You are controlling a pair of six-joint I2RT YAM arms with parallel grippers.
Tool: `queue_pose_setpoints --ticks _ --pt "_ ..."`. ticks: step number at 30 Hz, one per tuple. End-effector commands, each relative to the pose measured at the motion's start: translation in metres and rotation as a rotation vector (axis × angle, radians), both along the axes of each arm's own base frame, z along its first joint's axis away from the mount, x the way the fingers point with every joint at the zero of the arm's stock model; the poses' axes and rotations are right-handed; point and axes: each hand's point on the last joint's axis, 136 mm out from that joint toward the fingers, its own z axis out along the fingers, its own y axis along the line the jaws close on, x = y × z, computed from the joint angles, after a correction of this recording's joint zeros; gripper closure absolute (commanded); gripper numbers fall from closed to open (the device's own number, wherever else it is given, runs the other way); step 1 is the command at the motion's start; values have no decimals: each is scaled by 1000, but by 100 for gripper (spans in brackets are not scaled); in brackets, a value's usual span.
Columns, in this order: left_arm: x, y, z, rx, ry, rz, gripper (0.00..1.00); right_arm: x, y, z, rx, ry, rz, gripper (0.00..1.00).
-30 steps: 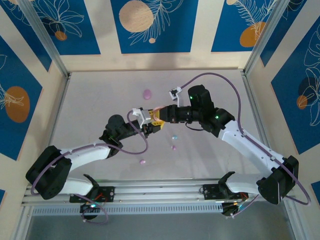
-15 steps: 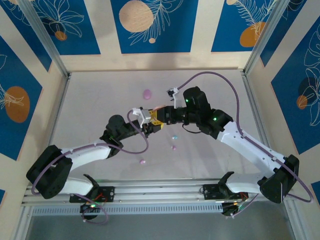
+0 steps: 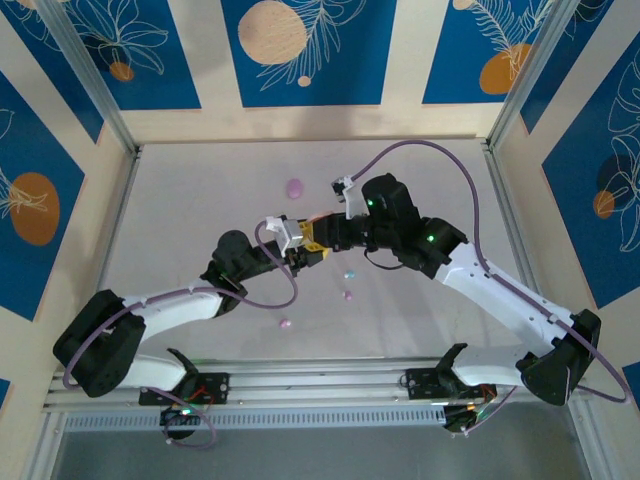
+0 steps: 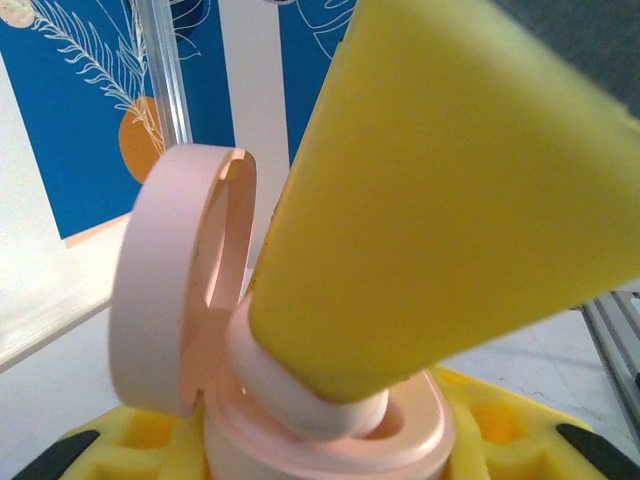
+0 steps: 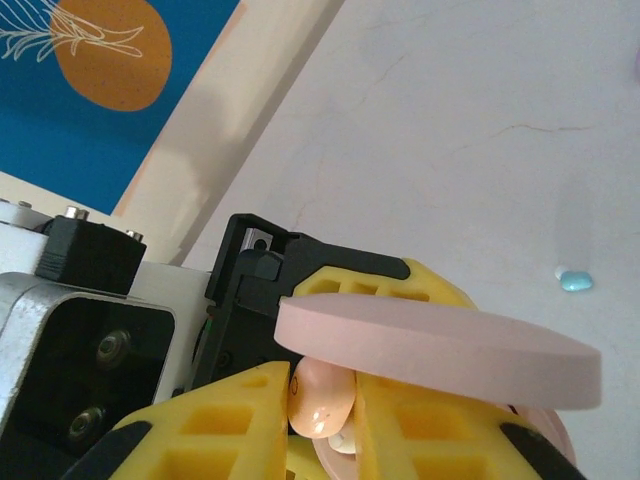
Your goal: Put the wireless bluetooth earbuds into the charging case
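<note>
A pale grey table (image 3: 190, 200) sits boxed in by cream walls carrying blue panels (image 3: 150, 50) — white leaf outlines, orange and peach discs (image 3: 272, 32). Aluminium posts (image 3: 88, 80) rise at the back corners — a slotted rail (image 3: 320, 385) runs along the near edge.

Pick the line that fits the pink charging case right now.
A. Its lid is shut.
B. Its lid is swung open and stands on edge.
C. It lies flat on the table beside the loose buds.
B: the left wrist view shows the pink charging case with its lid hinged up on edge, leaving the inside of the base uncovered.
</note>
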Motion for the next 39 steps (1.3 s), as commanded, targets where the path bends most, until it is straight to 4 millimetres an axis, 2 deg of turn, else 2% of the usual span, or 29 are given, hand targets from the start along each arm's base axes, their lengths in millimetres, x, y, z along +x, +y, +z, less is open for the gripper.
queue_pose_setpoints --ticks 1,18,26,30,36,39 --pt "-14 -4 38 -90 -95 -52 76 3 -5 -4 -59 -11 -19 75" --pt "-14 -3 39 -93 -94 -51 76 0 -4 2 -57 -5 -10 70" --pt "-12 -3 34 -86 -82 -44 76 -5 -6 22 -15 -31 -7 61" --pt "-13 -4 32 -87 -76 -51 77 -5 -8 25 -8 -41 -7 58" --pt "-12 -5 30 -85 -70 -53 77 -7 -8 30 4 -56 -1 56" --pt "-11 -4 28 -81 -68 -46 77 -11 -10 40 43 -95 11 57"
